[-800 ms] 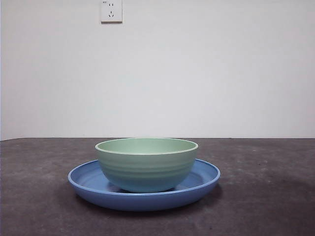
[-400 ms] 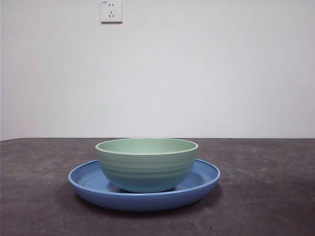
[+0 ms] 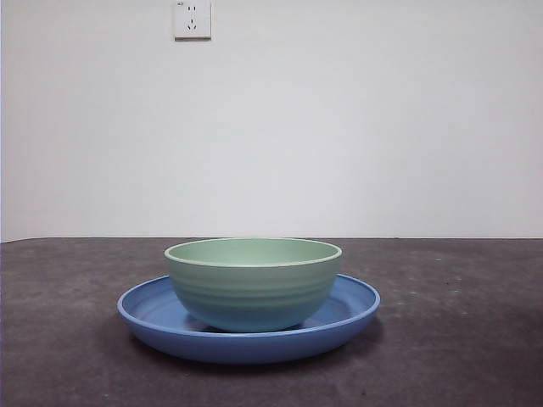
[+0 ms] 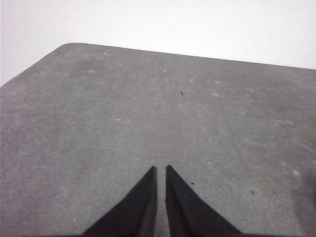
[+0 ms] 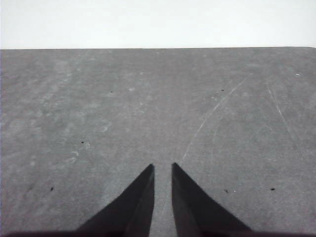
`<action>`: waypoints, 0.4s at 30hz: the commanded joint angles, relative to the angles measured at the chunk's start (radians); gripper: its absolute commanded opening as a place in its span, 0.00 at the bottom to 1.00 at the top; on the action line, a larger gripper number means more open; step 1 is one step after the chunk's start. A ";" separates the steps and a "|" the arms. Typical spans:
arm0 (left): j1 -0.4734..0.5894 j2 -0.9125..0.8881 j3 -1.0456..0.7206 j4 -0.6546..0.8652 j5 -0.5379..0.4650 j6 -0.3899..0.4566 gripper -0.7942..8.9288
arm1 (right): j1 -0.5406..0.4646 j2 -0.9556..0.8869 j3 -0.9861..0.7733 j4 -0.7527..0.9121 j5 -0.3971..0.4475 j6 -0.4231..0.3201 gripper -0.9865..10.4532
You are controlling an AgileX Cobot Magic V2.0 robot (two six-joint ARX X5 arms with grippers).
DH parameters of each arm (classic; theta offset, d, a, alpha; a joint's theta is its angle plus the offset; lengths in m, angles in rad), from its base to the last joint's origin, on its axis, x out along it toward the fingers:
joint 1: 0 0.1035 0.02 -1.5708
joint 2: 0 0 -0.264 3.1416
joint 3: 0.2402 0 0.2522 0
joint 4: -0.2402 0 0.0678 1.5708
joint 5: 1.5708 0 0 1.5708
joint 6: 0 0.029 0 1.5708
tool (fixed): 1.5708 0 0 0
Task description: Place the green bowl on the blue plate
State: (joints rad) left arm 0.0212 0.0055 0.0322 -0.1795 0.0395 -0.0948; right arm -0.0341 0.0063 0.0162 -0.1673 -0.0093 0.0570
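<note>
The green bowl [image 3: 253,283] sits upright on the blue plate [image 3: 349,315], roughly centred, plate rim showing at 3 and 9 o'clock of the bowl — both rest on the dark grey table [image 3: 458,356]. A white wall socket [image 3: 192,19] hangs at 12 o'clock, high on the wall. Left gripper [image 4: 161,170]: jaws nearly together, a thin slit between them, holding nothing (bare tabletop ahead). Right gripper [image 5: 163,168]: jaws a narrow gap apart, also empty — neither is near the dishes.

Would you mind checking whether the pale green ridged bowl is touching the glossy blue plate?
Touching. In the front view the pale green ridged bowl sits with its base inside the glossy blue plate, no gap visible.
</note>
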 commanded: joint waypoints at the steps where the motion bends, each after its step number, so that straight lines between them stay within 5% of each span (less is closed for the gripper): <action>1: -0.001 -0.002 -0.021 -0.008 -0.003 0.005 0.11 | 0.000 -0.003 -0.006 0.013 0.008 0.007 0.13; 12: -0.001 -0.002 -0.021 -0.008 -0.003 0.005 0.11 | 0.000 -0.003 -0.006 0.013 0.008 0.007 0.13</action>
State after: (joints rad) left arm 0.0212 0.0055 0.0322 -0.1799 0.0391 -0.0948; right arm -0.0341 0.0063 0.0162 -0.1669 -0.0051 0.0570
